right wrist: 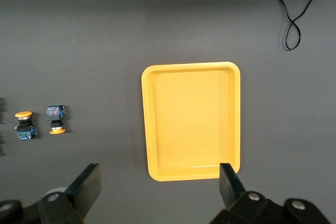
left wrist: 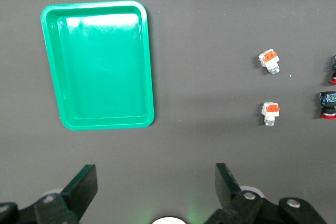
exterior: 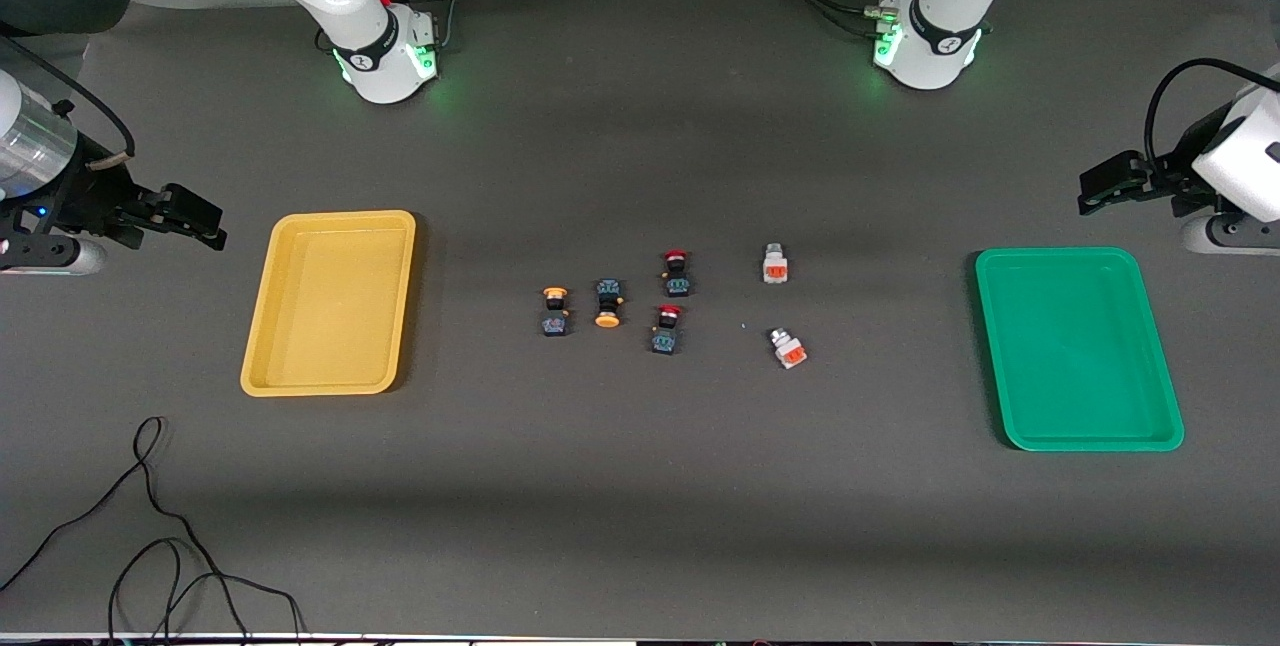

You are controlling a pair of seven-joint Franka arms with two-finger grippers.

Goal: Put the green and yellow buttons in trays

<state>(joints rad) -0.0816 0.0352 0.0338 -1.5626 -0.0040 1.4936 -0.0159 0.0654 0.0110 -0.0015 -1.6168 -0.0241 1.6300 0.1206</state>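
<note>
I see both hands spread wide, empty: left hand [left wrist: 152, 192] over counter [exterior: 640, 486] beside green tray [left wrist: 52, 66], right hand [right wrist: 157, 190] beside yellow tray [right wrist: 149, 129]. Only front view shows red-capped buttons [exterior: 672, 301] whole.

The red-capped buttons [left wrist: 329, 103] are cut off at the left wrist view's edge.

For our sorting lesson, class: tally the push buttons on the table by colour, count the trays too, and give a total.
Yellow-orange-capped buttons: 2
Red-capped buttons: 2
Pale grey-white buttons with an orange block: 2
Trays: 2, yellow tray and green tray, both holding nothing
Total: 8
</note>
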